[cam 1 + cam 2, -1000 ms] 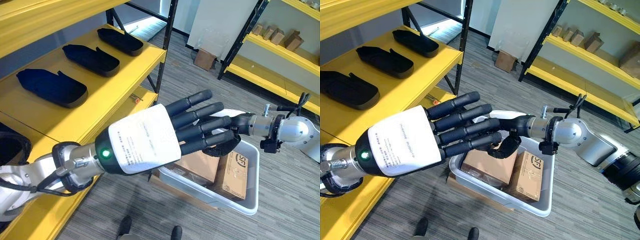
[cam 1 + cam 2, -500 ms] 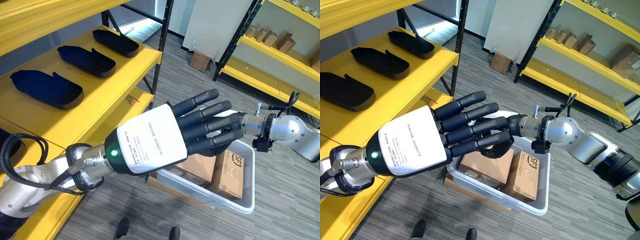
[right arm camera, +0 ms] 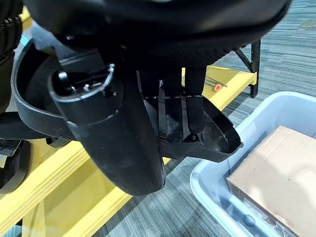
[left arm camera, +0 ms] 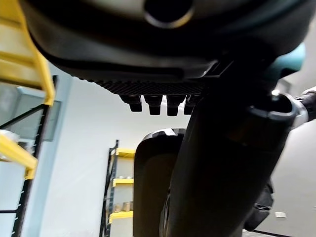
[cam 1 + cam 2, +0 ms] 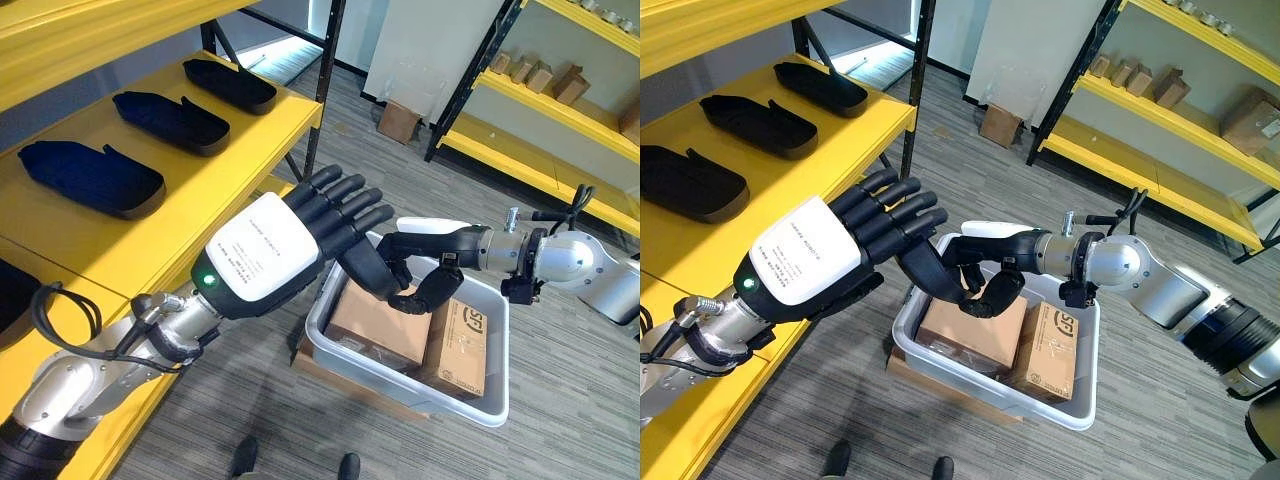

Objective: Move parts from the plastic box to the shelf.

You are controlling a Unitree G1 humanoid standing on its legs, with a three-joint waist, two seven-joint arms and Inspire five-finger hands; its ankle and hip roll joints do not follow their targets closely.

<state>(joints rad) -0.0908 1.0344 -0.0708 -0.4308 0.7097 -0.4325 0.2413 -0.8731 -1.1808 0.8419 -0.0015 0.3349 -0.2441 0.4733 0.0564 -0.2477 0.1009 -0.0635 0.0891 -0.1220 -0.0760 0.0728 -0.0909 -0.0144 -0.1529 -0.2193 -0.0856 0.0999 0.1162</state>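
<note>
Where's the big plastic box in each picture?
Left eye view: plastic box at the lower right, on the floor.
Right eye view: lower middle, on the floor.
Right wrist view: its corner, beside the yellow shelf.
Shared landmark: the brown cardboard box inside it.

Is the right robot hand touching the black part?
Touching. In the right wrist view the right robot hand has its fingers curled over the black part, above the plastic box.
</note>
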